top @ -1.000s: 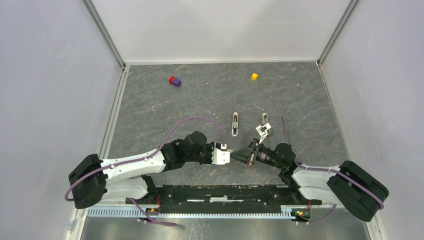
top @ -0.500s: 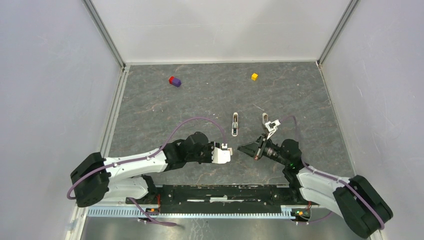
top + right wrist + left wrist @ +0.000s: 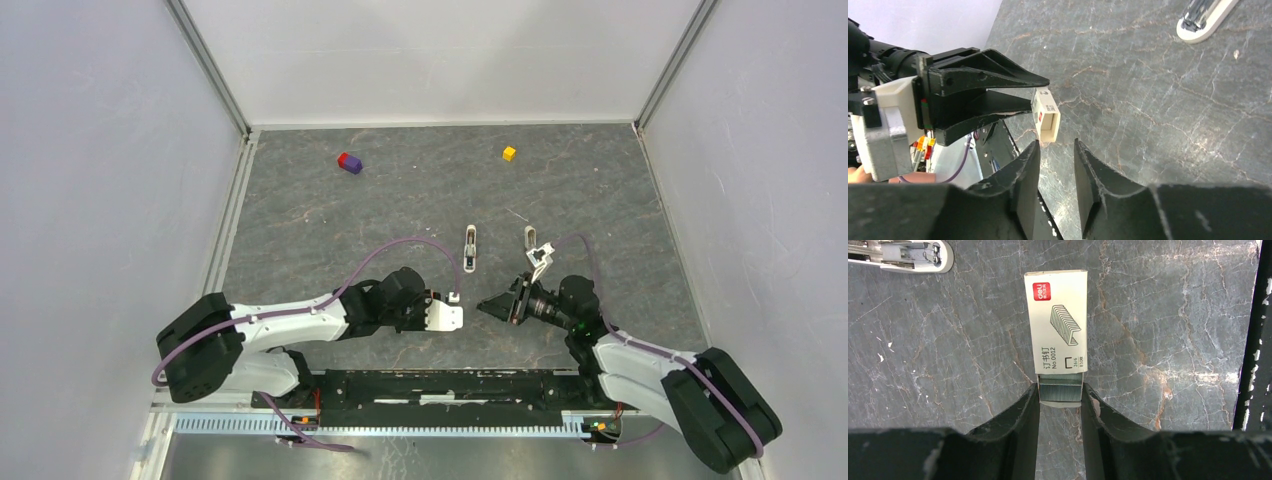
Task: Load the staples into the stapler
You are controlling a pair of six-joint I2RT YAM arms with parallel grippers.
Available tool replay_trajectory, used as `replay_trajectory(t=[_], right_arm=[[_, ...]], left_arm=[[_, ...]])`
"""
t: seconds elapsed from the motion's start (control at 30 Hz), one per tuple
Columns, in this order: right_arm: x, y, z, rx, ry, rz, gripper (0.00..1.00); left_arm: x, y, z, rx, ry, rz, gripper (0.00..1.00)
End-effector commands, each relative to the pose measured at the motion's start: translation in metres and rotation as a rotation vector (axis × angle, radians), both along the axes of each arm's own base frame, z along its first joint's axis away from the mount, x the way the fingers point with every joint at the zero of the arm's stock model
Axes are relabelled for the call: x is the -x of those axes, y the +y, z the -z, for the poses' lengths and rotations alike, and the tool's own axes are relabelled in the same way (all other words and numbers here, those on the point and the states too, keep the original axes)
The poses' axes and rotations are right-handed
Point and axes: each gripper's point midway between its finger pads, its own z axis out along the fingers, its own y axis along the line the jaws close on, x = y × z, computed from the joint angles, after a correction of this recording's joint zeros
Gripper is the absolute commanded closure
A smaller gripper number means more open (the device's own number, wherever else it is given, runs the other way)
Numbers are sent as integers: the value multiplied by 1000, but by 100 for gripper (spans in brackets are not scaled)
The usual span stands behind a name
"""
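Note:
My left gripper (image 3: pixel 1060 395) is shut on the open near end of a small cream staple box (image 3: pixel 1057 322), where a grey block of staples (image 3: pixel 1061 392) shows between the fingers. It holds the box above the grey table. In the right wrist view the box (image 3: pixel 1046 120) hangs just past the tips of my right gripper (image 3: pixel 1056 145), which is open and empty. From above, the two grippers face each other, left (image 3: pixel 466 310) and right (image 3: pixel 484 303). The white stapler (image 3: pixel 469 248) lies on the table beyond them, with its grey metal inside showing. It also shows in the right wrist view (image 3: pixel 1205 17).
A second, similar white-and-metal piece (image 3: pixel 530 238) lies right of the stapler; one such piece shows in the left wrist view (image 3: pixel 903 257). A purple-and-red cube (image 3: pixel 349 162) and a yellow cube (image 3: pixel 509 153) sit far back. White walls enclose the table, and the arms' black rail (image 3: pixel 440 385) runs along its near edge.
The right gripper has drawn back a little to the right, away from the left gripper, and the right arm has folded in. The left gripper still holds the box and has shifted slightly nearer.

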Motion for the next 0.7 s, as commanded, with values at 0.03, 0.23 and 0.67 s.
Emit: replay_trajectory(t=[0.03, 0.23, 0.67], right_arm=[[19, -3, 25, 10, 68, -13, 53], [27, 18, 17, -8, 58, -55, 32], [20, 44, 7, -58, 95, -74, 26]], left_arm=[[-3, -18, -19, 67, -4, 26, 61], [-2, -24, -28, 114, -1, 26, 61], [2, -28, -30, 143, 14, 40, 61]])
